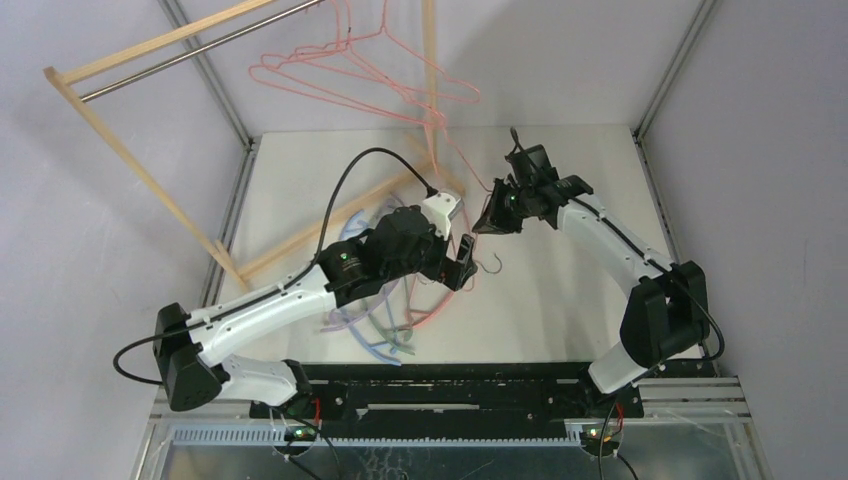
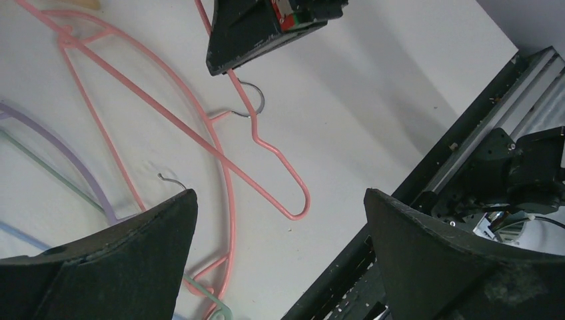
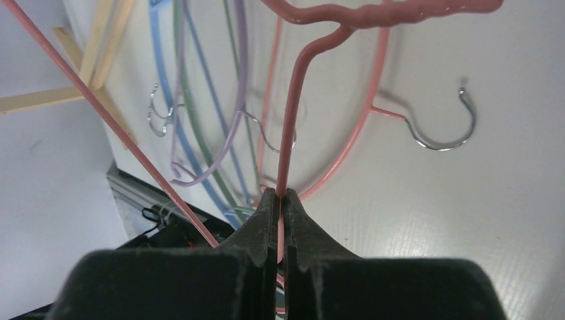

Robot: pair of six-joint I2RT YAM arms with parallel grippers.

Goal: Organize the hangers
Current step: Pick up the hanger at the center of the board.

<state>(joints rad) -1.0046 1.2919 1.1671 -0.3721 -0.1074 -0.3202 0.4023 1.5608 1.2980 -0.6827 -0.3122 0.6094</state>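
My right gripper is shut on a thin pink wire hanger, held above the table near its middle. My left gripper hovers just beside and below it, open wide and holding nothing. The wire hanger's rounded corner lies between its fingers in the left wrist view. On the table beneath lies a thick pink hanger with a metal hook, tangled with lilac, green and blue hangers. More pink wire hangers hang at the rack's top.
A light wooden rack frame with a metal rod leans over the table's far left, its foot bar lying across the tabletop. The black rail carrying the arm bases runs along the near edge. Grey walls close in both sides.
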